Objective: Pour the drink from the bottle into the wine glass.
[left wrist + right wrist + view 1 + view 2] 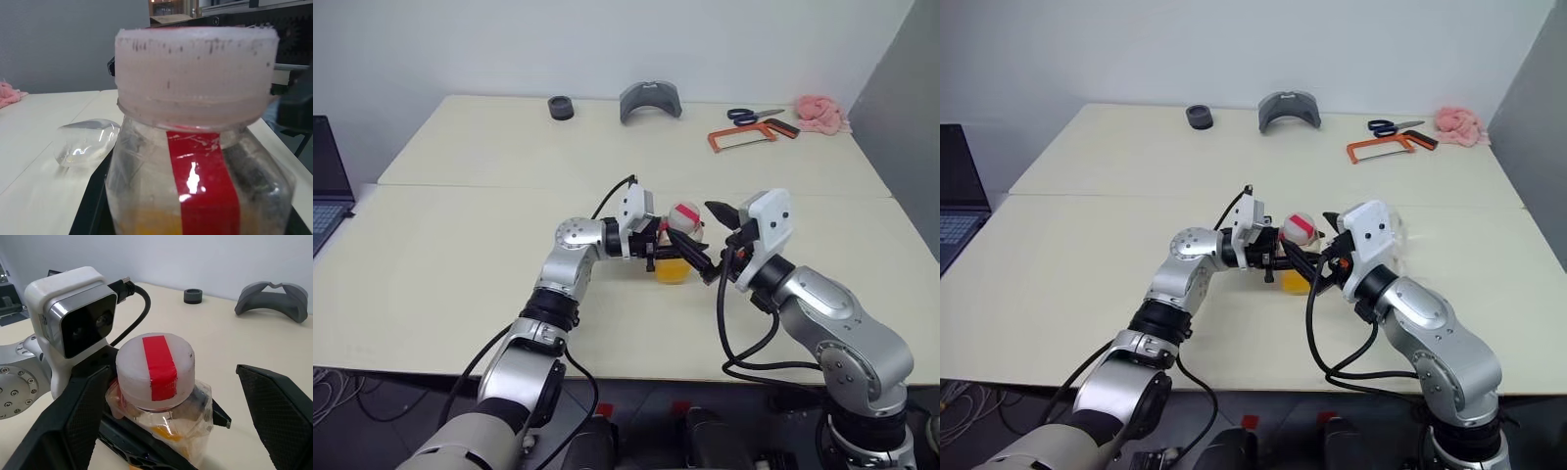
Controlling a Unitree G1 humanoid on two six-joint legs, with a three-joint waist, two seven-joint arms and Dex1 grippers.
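Observation:
My left gripper (690,259) is shut on the bottle (195,196) and holds it upright over the middle of the table (460,255). The bottle is clear, with a red stripe and a white cap (154,364) crossed by red tape. The orange drink (673,271) sits low inside it. My right gripper (166,396) is open, one black finger (73,416) on each side of the cap and apart from it. Beyond the bottle the wine glass (88,142) shows its clear bowl low on the table, seemingly on its side; its stem is hidden.
Along the far edge lie a black ring (561,108), a grey curved piece (650,101), blue-handled scissors (754,116), an orange hacksaw (744,137) and a pink cloth (820,114). A laptop (328,186) stands off the table's left side.

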